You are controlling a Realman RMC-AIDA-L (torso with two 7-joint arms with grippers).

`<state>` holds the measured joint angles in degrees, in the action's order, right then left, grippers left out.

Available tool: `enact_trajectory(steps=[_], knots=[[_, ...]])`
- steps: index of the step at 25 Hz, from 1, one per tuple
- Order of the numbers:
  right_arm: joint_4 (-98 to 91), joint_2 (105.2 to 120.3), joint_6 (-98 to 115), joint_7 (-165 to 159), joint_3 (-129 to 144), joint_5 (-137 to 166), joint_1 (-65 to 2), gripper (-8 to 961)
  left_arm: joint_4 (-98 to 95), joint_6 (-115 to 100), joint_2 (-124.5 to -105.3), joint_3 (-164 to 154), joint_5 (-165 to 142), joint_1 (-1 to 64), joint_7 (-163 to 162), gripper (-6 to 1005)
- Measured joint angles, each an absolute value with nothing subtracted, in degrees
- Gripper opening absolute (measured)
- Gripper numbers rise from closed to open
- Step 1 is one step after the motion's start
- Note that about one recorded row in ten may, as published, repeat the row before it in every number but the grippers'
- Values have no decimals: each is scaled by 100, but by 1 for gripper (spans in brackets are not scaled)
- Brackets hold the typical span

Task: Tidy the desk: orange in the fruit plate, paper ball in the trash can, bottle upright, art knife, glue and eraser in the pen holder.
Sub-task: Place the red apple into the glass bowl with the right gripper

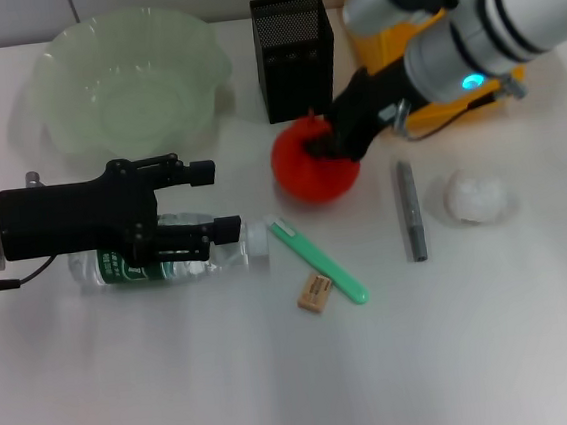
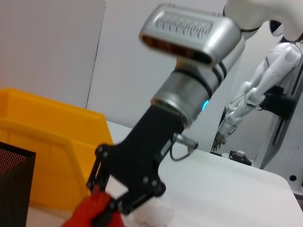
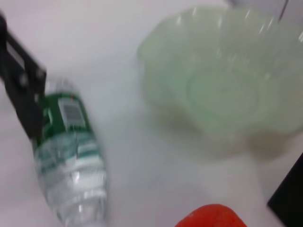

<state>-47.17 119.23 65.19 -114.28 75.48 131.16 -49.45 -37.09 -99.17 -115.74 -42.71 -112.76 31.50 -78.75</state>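
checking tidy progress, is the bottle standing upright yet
No, in the head view the bottle lies on its side on the table, with the left gripper over it.

Red-orange orange (image 1: 315,174) at centre. Pale-green translucent fruit plate (image 1: 60,83) with wavy rim, upper left. Black mesh pen holder (image 1: 294,56) at top centre; bright yellow trash can (image 1: 367,59) upper right. Off-white wrinkly paper ball (image 1: 477,197) at right. Clear bottle (image 1: 168,262) with green label, white lettering, white cap, at left. Tan eraser (image 1: 314,293) with brownish sleeve, lower centre. Mint-green art knife (image 1: 320,261). Grey glue stick (image 1: 411,210). Black left gripper (image 1: 214,200) on silver wrist; black right gripper (image 1: 322,138) on white-and-silver arm with black bands and a cyan light. White table (image 1: 280,384).
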Motion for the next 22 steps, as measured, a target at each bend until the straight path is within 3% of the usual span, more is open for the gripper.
enact_trajectory(steps=[2, 12, 22], knots=[[-5013, 11922, 6645, -11455, 7463, 13035, -4841, 174, -3707, -9916, -11574, -4271, -11275, 3143, -7875, 845], [-5504, 11939, 5679, -10855, 7614, 11256, -4806, 97, -3680, -9905, -11582, -4271, -11275, 3151, -7847, 845], [-3466, 11954, 4107, -9115, 7736, 8949, -6180, 57, -3709, -9907, -11615, -4271, -11276, 3141, -7816, 845]])
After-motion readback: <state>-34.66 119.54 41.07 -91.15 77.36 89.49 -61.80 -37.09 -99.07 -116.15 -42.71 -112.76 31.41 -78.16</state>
